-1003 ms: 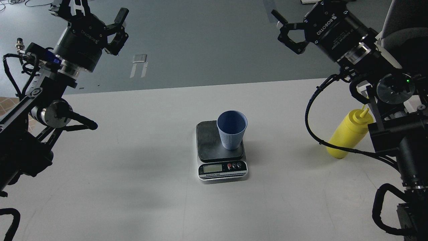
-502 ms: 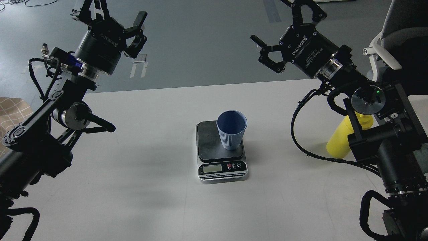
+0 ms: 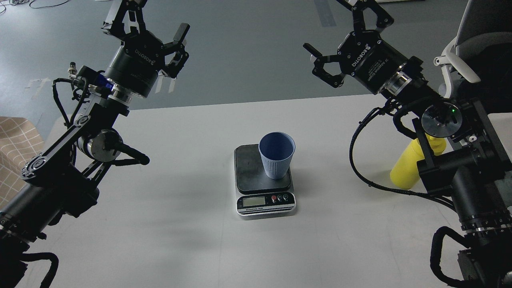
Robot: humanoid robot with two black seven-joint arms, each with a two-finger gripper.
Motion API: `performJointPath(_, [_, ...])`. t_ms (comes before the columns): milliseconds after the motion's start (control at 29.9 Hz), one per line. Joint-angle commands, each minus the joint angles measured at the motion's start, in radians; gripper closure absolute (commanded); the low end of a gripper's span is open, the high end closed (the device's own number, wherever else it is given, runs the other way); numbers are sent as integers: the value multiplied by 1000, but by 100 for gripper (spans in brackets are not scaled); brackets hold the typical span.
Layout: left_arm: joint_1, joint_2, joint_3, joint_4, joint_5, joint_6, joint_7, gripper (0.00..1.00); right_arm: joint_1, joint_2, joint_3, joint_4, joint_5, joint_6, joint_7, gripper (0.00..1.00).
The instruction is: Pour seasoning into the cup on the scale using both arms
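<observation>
The dusty-blue ribbed cup point(image 3: 277, 157) stands upright on the right part of the scale's dark platform point(image 3: 248, 170); the scale's silver front with LCD point(image 3: 265, 203) faces me. The yellow seasoning bottle point(image 3: 403, 173) stands on the table at the right, partly hidden behind my right arm, its nozzle covered. My left gripper point(image 3: 154, 22) is open and empty, raised over the table's far left edge. My right gripper point(image 3: 326, 26) is open and empty, raised over the far right edge, well above and left of the bottle.
The white table point(image 3: 168, 224) carries only the scale and bottle. A tan checkered surface point(image 3: 16, 140) lies beyond the table's left edge. A grey-white chair point(image 3: 472, 44) stands at the upper right. Grey floor lies beyond the far edge.
My left arm has swung inward to the right, gripper still open. My right gripper swung left and down from a second ago, then hardly moved. Cup, scale and bottle have stayed put.
</observation>
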State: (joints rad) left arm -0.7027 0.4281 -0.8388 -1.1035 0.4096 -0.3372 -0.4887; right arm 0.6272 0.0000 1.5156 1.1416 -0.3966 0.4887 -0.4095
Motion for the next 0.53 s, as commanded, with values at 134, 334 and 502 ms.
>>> performJointPath(134, [3, -29, -26, -1, -3, 4, 0, 2, 22, 0, 5, -17, -5, 0, 26, 0])
performJointPath(334, [8, -69, -40, 1, -28, 1, 0, 1, 20, 0, 5, -20, -10, 0, 26, 0])
performJointPath(502, [8, -113, -25, 1, -28, 0, 0, 2, 22, 0, 12, -17, -28, 0, 27, 0])
